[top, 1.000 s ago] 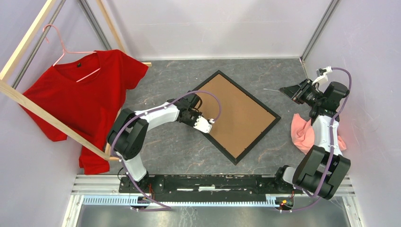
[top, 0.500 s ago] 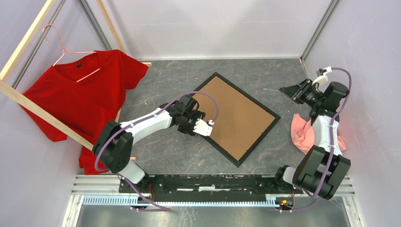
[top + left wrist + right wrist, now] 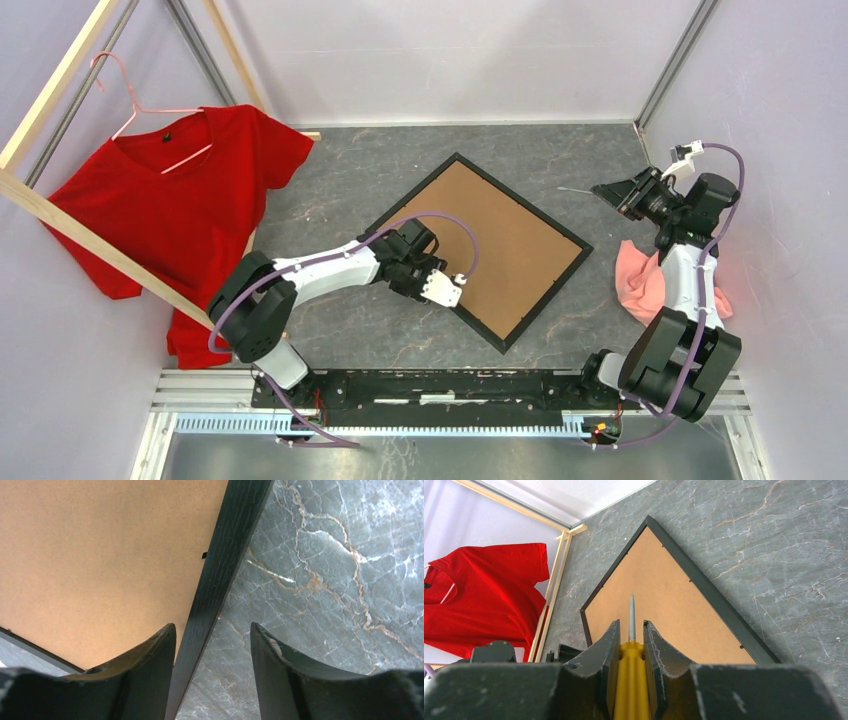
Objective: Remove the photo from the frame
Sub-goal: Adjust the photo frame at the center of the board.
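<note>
The frame (image 3: pixel 527 199) lies flat on the grey marbled desk (image 3: pixel 350 170), back side up, and holds a plain brown backing board (image 3: pixel 490 240) that fills its opening from rail to rail. It is a thin black rectangle, matte, with small dark tabs showing along the inner edge in the right wrist view. It sits turned like a diamond: 1 corner points to the back wall and the opposite corner to the arm bases. Its long axis runs from far left to near right.

The left hand (image 3: pixel 448 289) is over the frame's near-left rail. It is released, its 2 fingers (image 3: pixel 150 665) spread astride that rail, 1 above the board and 1 above bare desk.

The right hand (image 3: pixel 622 192) hangs off the frame's right corner, clear of it, clenched on a yellow-handled screwdriver (image 3: pixel 630 680) whose grey tip aims at the frame.

Left of the frame, a red T-shirt (image 3: pixel 190 210) hangs from a wooden rack (image 3: pixel 60 215). Right of the frame lies a pink cloth (image 3: pixel 640 280).
</note>
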